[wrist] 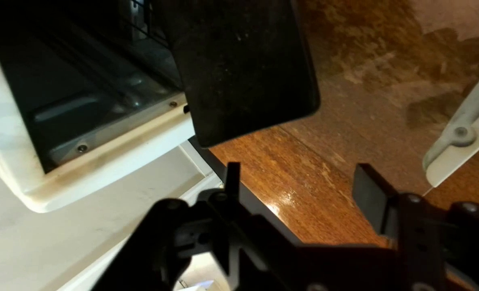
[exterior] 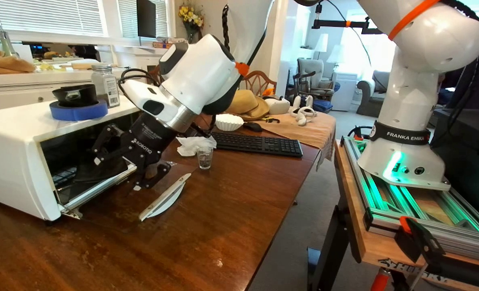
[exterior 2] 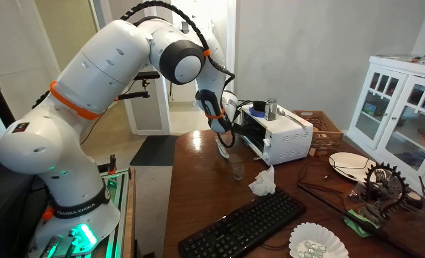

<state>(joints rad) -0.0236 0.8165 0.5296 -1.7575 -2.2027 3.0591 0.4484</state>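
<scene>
My gripper (wrist: 298, 178) stands open, and only the table shows between its fingers in the wrist view. A dark flat tray (wrist: 245, 76) sticks out of the white toaster oven (exterior: 9, 149), just beyond the fingertips and apart from them as far as I can tell. In an exterior view the gripper (exterior: 117, 174) tilts down at the oven's mouth, one finger on the oven side and one nearer the pale door handle (exterior: 164, 198). The oven's glass door is folded down over the table. The arm mostly hides the gripper in an exterior view with the oven (exterior 2: 287, 141).
A small clear glass (exterior: 205, 157), crumpled tissue (exterior: 190, 145) and black keyboard (exterior: 259, 144) stand near the arm. On the oven top are a blue tape roll (exterior: 79, 111), a glass jar (exterior: 105, 85) and a spoon (exterior 2: 289, 116). A wicker basket (exterior 2: 320, 125) sits behind the oven.
</scene>
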